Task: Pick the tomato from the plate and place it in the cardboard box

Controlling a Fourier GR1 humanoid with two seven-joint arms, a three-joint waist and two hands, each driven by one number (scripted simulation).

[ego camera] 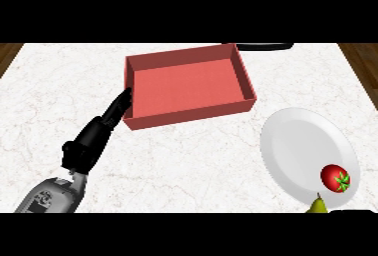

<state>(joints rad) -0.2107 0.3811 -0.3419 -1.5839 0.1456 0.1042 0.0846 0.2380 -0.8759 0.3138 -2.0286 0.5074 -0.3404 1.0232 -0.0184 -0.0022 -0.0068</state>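
While the tomato [336, 178] sits on the plate [295, 145], the left hand [96, 135] touches the box [188, 107].

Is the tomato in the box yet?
Not yet. The tomato sits on the white plate, untouched. The left hand rests with straight fingers against the red box, holding nothing. Picking it up and dropping it in the box is all left.

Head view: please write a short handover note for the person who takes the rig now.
Left hand: open, fingers straight, tips at the left wall of the cardboard box; holds nothing.
Right hand: only a dark sliver at the lower right edge; state unclear.
Tomato lies on the white plate, near its lower right rim. A yellow-green pear sits at the plate's lower edge.
Done: nothing yet.
Left: pick the tomato, place it in the box.
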